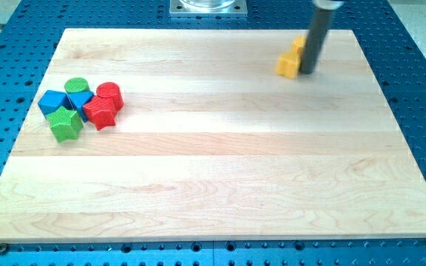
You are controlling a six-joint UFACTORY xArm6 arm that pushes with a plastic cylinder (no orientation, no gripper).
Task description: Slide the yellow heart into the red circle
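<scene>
The yellow heart lies near the view's top right of the wooden board, partly behind my rod. Another yellow block shows just above it, mostly hidden by the rod. My tip rests against the heart's right side. The red circle sits far to the view's left in a cluster of blocks, with a red star just below it.
The cluster at the view's left also holds a green circle, a blue triangle-like block, another blue block and a green star. The board lies on a blue perforated table.
</scene>
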